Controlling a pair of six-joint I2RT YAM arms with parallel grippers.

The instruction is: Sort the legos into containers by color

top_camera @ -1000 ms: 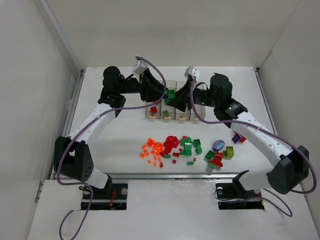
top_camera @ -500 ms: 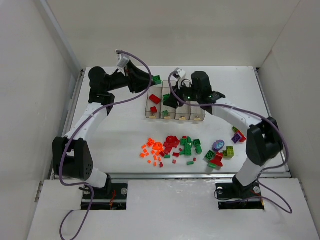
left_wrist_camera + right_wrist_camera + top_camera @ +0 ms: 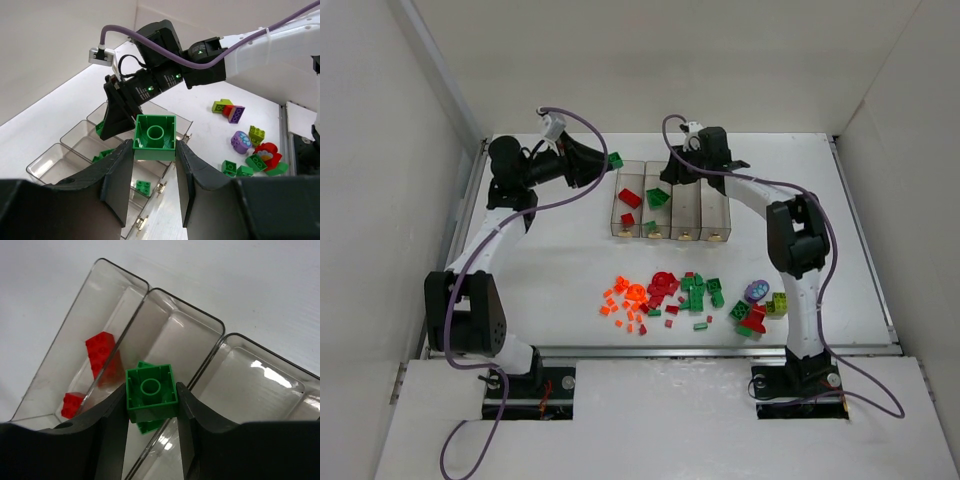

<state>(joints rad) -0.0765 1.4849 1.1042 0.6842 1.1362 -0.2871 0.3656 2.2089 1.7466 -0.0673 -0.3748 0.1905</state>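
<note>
Right end effector (image 3: pixel 151 407) hovering, green brick (image 3: pixel 151 389) clamped, seemingly over second bin (image 3: pixel 186 337).

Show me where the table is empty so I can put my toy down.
Bare table sits left of the lego pile, in the strip between pile and bins, and right of the bins. The pile is crowded.

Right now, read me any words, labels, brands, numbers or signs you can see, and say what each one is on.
No readable text in any view.
Green brick in the left jaws and green brick in the right jaws: plain undersides, no lettering.
Clear bins: no labels.
Purple round piece: a pale pattern, not text.
Right arm: small green lights only.
</note>
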